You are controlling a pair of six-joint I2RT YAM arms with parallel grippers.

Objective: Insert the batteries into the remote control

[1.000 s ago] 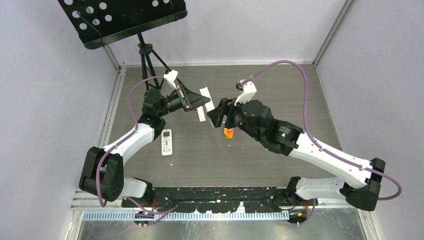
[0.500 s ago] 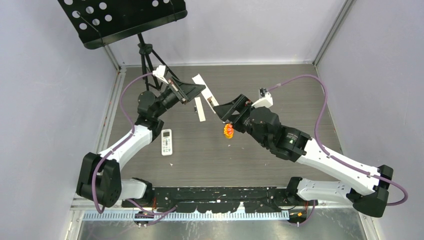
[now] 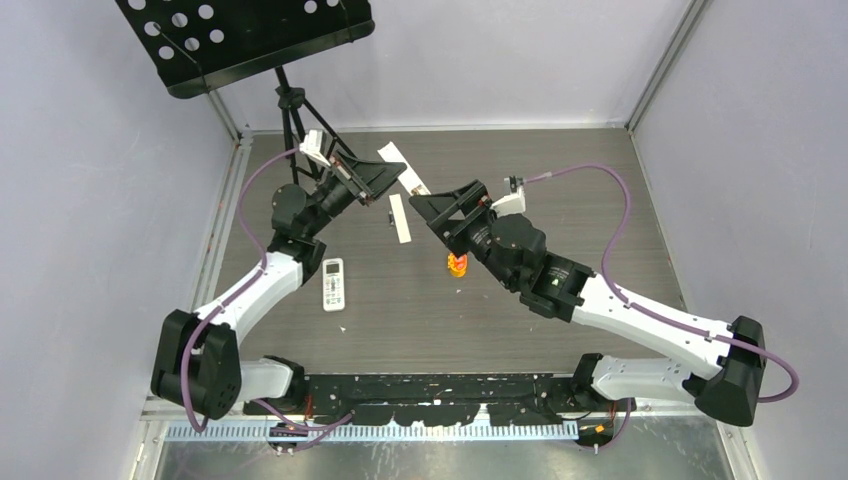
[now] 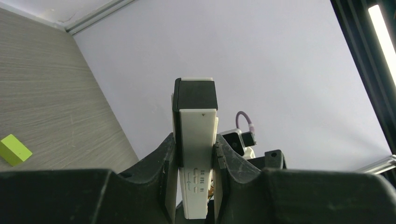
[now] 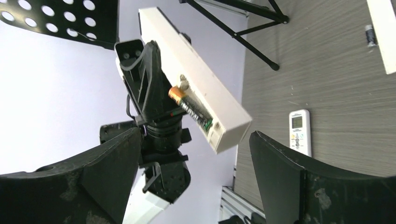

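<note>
My left gripper (image 4: 195,144) is shut on a long white remote control (image 4: 197,140), held up off the table (image 3: 520,330); in the top view it (image 3: 385,178) grips the remote (image 3: 404,170) near the back. In the right wrist view the remote (image 5: 205,93) shows its open compartment with one of the batteries (image 5: 189,106), black with a copper end, lying in it. My right gripper (image 5: 195,140) stands wide open just below the remote, with nothing between its fingers; the top view shows it (image 3: 445,205) close to the remote's right. Another battery (image 5: 370,35) lies on the table.
A long white strip (image 3: 400,218) lies on the table beside the loose battery. A small white remote (image 3: 333,283) lies front left, an orange-yellow toy (image 3: 457,263) under my right arm. A black music stand (image 3: 290,100) stands at the back left. A lime-green block (image 4: 14,149) lies on the table.
My right gripper has opened wide and turned, moving in toward the remote. My left gripper has carried the remote toward the back left.
</note>
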